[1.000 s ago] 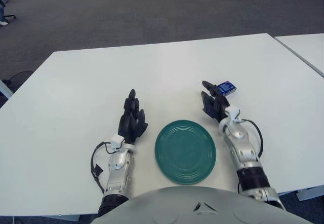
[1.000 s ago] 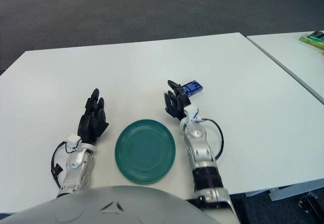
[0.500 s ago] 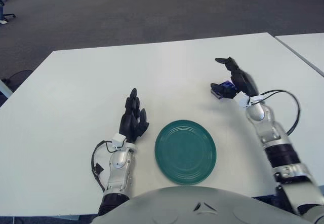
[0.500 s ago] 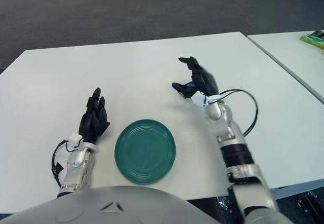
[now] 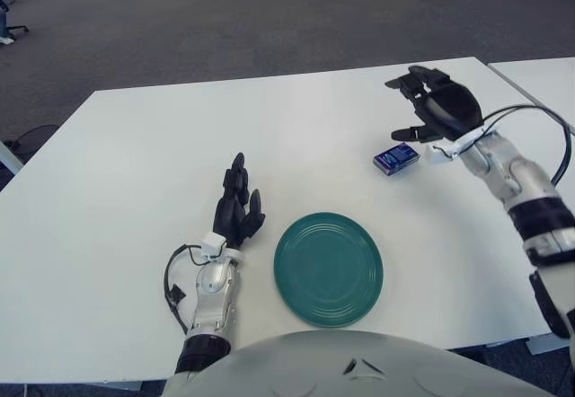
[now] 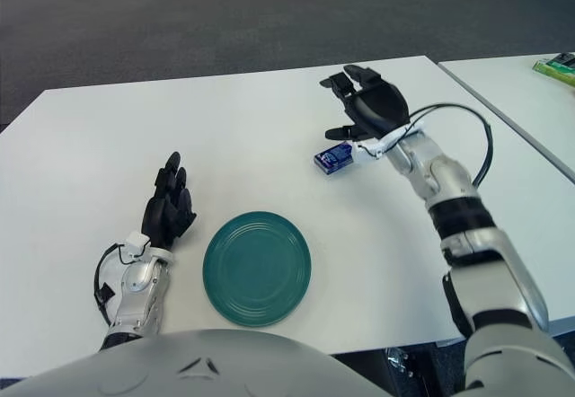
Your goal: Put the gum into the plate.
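A small blue gum pack (image 5: 396, 158) lies on the white table (image 5: 162, 136), to the right of and beyond the round green plate (image 5: 329, 269). My right hand (image 5: 429, 102) hovers just above and behind the gum, fingers spread, holding nothing; it also shows in the right eye view (image 6: 364, 102), above the gum (image 6: 333, 157). My left hand (image 5: 236, 208) rests on the table to the left of the plate (image 6: 257, 268), fingers relaxed and empty.
A second white table (image 6: 530, 101) stands to the right across a narrow gap, with a green object (image 6: 557, 69) on it. Dark carpet lies beyond the table's far edge.
My right hand rose from beside the plate, swung right and forward past the gum, and now hovers open above it. The gum pack has shifted slightly left. The left hand stayed put.
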